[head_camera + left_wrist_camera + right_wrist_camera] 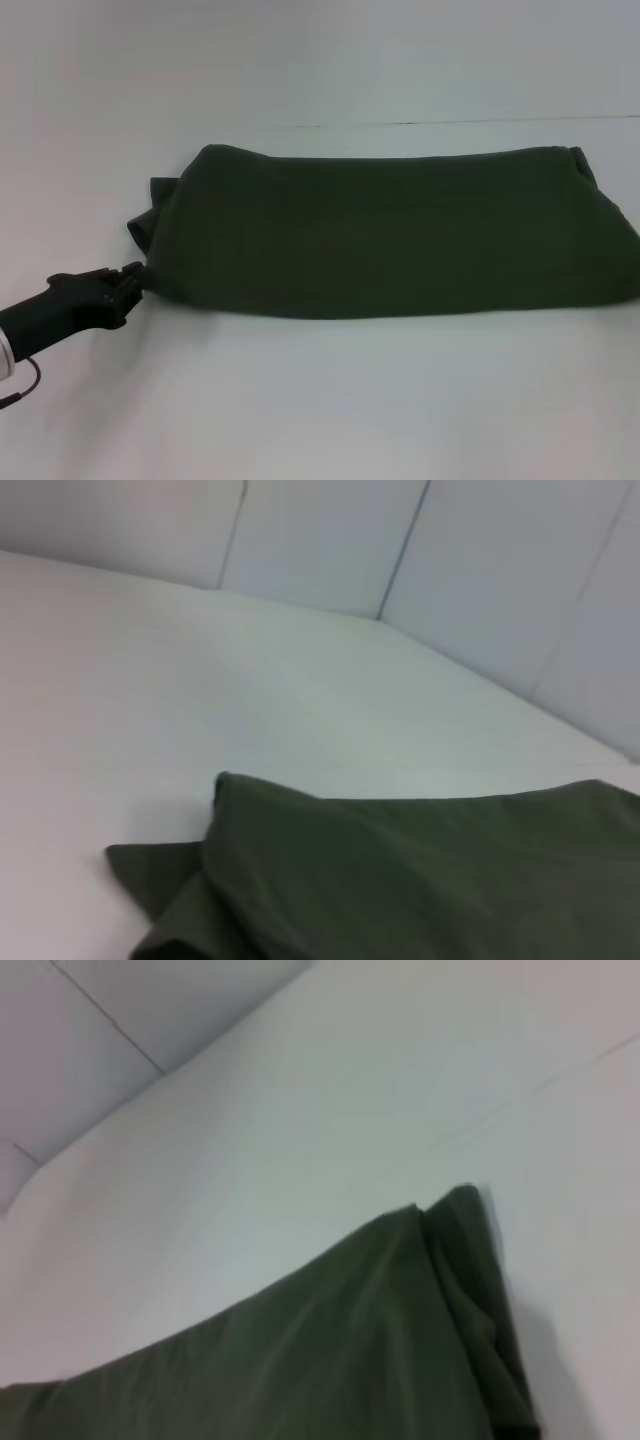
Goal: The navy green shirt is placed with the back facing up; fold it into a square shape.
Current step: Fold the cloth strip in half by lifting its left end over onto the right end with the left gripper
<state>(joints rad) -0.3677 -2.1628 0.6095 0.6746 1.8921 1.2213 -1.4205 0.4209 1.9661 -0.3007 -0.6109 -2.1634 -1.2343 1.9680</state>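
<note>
A single navy green shirt (400, 235) lies on a plain white table (320, 400), spread as a long, wide band that runs from near the robot's left side out to the right edge of the head view. It is already folded at least once: the cloth looks doubled, with a smooth rounded far edge and a straight near edge, and no lettering shows on the upper surface. At its left end a small flap of fabric, probably a sleeve or a corner, sticks out from under the top layer. The left tool (133, 276) is low over the table at the shirt's near left corner, its dark tips touching the edge of the cloth; whether those tips are pinched on the fabric or merely resting against it cannot be told from these views. The right tool is not seen in the head view, so its state cannot be told either; its wrist camera looks closely onto the shirt's other end, where the layers bunch into a narrow fold. By my judgement the task is partly done: the shirt is now a long rectangle, and it appears to need folding across its length, perhaps more than once, to become a square. Count: one shirt, one tool in sight, one table.
</note>
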